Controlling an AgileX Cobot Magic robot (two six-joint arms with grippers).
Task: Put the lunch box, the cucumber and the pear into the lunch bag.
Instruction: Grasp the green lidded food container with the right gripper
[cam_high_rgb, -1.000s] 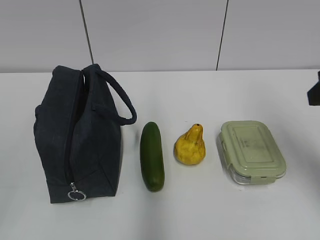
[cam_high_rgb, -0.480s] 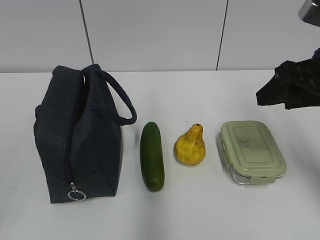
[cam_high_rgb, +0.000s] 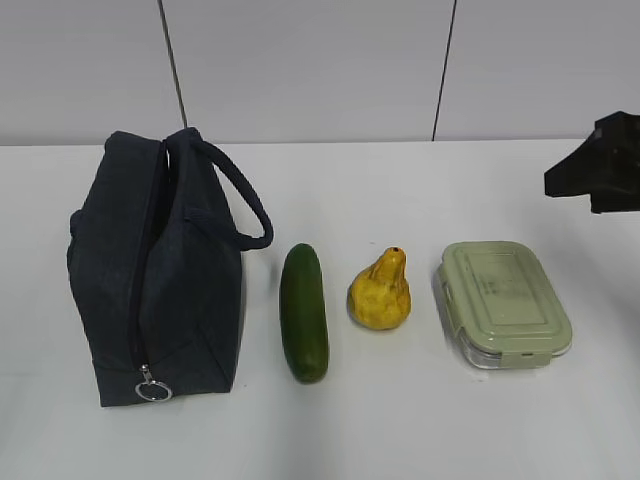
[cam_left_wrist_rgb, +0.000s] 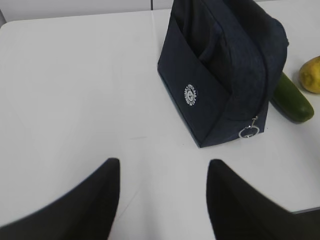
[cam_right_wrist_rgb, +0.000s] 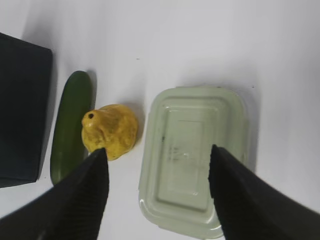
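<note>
While the right end effector (cam_right_wrist_rgb: 156, 190) hangs with jaws apart above the lunch box (cam_right_wrist_rgb: 192, 157), the pear (cam_right_wrist_rgb: 110, 131) lies just left; the left end effector (cam_left_wrist_rgb: 162, 195), also apart, faces the lunch bag (cam_left_wrist_rgb: 220, 70), whose round white logo (cam_left_wrist_rgb: 190, 94) is unreadable.

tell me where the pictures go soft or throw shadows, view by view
Exterior view: even, flat light, sharp throughout; the cucumber, pear and lunch box cast only faint shadows, and the dark arm at the right edge is slightly blurred. Left wrist view: the fingers are out-of-focus black shapes, the lunch bag crisp. Right wrist view: soft overall, fingers blurred, grey shadows at the frame's top.
</note>
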